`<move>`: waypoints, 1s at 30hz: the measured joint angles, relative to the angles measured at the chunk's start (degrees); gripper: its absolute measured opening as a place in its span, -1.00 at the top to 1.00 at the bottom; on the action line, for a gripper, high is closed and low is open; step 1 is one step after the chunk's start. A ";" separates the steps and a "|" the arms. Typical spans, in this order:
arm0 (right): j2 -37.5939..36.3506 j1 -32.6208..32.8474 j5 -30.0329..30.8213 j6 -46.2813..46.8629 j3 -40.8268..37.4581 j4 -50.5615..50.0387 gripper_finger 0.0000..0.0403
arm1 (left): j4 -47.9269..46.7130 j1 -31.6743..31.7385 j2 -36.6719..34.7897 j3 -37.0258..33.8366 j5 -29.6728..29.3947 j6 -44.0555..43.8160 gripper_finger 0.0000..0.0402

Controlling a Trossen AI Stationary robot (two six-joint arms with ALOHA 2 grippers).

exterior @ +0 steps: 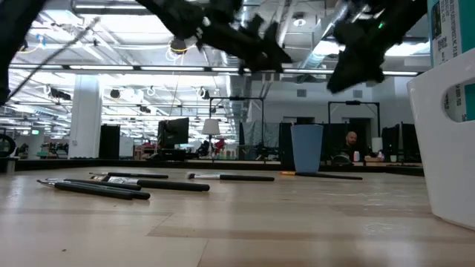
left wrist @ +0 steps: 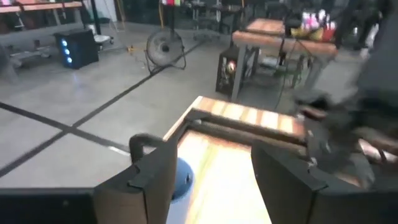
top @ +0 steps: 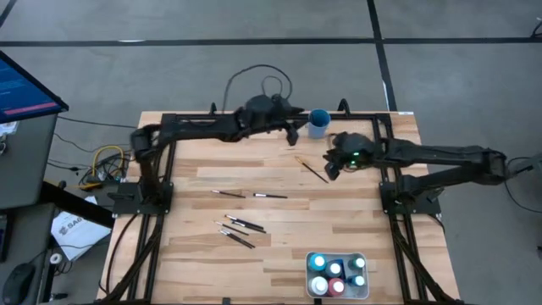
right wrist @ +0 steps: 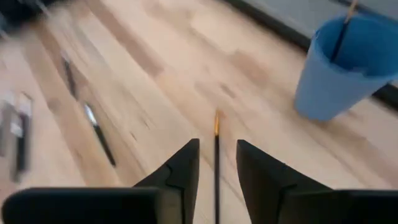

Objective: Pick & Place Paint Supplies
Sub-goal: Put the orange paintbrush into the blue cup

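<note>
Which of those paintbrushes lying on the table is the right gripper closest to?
The lone paintbrush lying aslant near the blue cup. It lies beneath the right gripper, while the other brushes are scattered farther off, mid-table.

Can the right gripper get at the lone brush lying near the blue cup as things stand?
Probably yes. The right gripper hovers well above that brush with partly open jaws. The blue cup stands apart, and nothing lies between.

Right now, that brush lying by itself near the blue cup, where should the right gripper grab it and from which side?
Grip the brush mid-handle, from straight above. It lies flat and alone on the table, and the right gripper's open fingers are still well above it.
</note>
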 joint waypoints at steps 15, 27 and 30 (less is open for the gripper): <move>34.50 -6.63 -6.66 -7.74 21.29 -6.47 0.08 | -1.74 -2.88 -48.17 -29.86 -3.65 -5.22 0.09; 54.32 -9.90 -13.92 -15.13 33.81 -14.41 0.11 | -0.90 -3.12 -65.63 -42.44 -6.88 -15.01 0.12; 56.93 -10.77 -14.04 -16.37 34.77 -15.15 0.10 | -0.99 -3.12 -65.48 -42.62 -6.87 -15.09 0.12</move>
